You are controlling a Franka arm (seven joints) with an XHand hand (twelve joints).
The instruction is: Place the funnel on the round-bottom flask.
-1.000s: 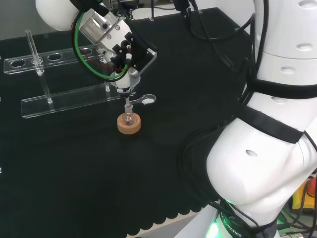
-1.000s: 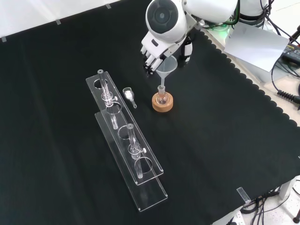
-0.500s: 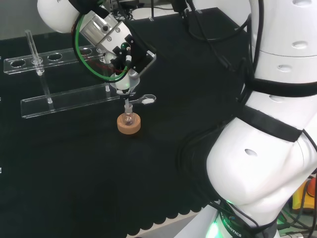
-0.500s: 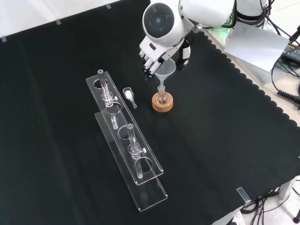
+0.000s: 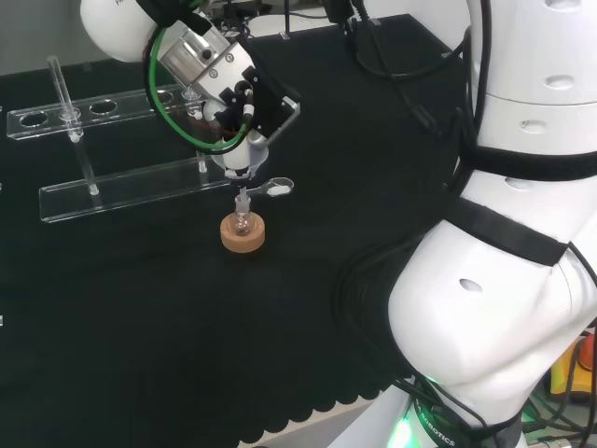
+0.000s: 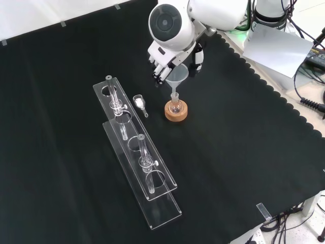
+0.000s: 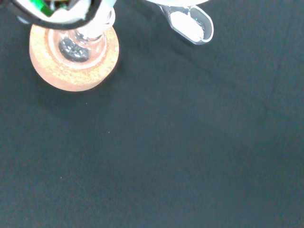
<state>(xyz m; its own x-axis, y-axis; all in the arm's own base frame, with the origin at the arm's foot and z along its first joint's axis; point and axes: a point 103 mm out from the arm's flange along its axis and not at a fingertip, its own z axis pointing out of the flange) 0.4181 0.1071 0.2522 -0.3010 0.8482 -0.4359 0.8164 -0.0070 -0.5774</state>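
A small round-bottom flask [image 6: 175, 107] [image 5: 242, 222] [image 7: 75, 48] sits upright in a cork ring [image 6: 175, 115] [image 5: 242, 239] [image 7: 71, 71] on the black cloth. A clear funnel [image 6: 176, 76] [image 5: 239, 161] stands above it with its stem reaching down into the flask's neck. The hand [image 6: 162, 62] [image 5: 259, 105] hangs over the funnel. Its fingers are curled at one side of the cone's rim and its thumb [image 6: 198, 57] is at the other, so it looks shut on the funnel. In the wrist view a blurred part of the hand covers the neck.
A small clear scoop holding white powder [image 6: 138, 102] [image 5: 276, 188] [image 7: 191, 24] lies close beside the cork ring. One long clear two-level rack with upright posts stands farther left in the front view. The cloth's scalloped edge [image 6: 284, 96] runs along the right.
The hand and the funnel's cone have shifted a little to the left in the front view. The stem stays over the flask's neck, and the flask and ring have not moved.
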